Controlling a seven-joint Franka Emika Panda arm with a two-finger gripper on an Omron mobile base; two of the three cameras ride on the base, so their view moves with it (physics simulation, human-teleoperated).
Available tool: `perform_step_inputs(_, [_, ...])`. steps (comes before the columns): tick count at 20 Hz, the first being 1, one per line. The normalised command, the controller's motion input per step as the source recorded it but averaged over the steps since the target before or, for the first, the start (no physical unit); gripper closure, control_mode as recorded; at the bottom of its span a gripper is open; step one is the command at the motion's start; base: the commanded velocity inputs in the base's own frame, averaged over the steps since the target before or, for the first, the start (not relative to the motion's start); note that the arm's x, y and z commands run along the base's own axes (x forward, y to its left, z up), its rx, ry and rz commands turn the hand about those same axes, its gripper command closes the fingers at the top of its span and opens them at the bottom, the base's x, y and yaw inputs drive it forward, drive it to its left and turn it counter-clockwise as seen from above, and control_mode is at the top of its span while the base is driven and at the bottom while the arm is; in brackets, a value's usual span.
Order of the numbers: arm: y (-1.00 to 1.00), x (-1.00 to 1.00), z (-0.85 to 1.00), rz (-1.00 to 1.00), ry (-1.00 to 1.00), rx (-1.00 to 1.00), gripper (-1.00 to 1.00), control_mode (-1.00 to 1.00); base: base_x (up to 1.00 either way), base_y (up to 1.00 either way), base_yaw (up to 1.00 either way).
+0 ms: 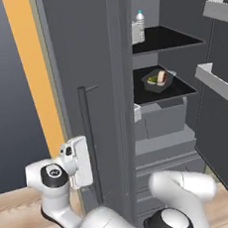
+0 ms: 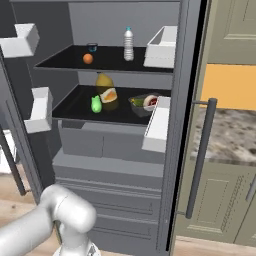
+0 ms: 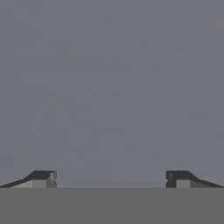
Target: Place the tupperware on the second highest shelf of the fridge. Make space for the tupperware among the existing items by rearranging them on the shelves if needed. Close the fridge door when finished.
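We read no labels. One tupperware [image 2: 145, 103] sat beside three groceries; the gripper [image 3: 109, 179] was wide open, empty.

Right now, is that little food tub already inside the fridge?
Yes. The tupperware sits upright on a black shelf inside the open fridge, below the bottle's shelf.

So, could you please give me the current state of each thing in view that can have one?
fridge door: open, its outer face toward the arm
other door: swung open
tupperware: upright on the lower black shelf, lidless
bottle: standing, blue cap on, upper shelf
pincer: open, holding nothing, facing a plain grey surface
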Motion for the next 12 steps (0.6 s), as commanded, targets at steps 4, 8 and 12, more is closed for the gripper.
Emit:
perform_step_inputs(4, [-0.57, 0.42, 0.05, 0.0, 0.02, 0.01, -1.0, -1.0, 0.0, 0.0, 0.0])
perform_step_inputs(8, [-0.41, 0.57, 0.02, 0.08, 0.08, 0.0, -1.0, -1.0, 0.0, 0.0, 0.0])
perform_step_inputs(12, [-0.25, 0.66, 0.0, 0.17, 0.12, 0.0, -1.0, -1.0, 0.0, 0.0, 0.0])
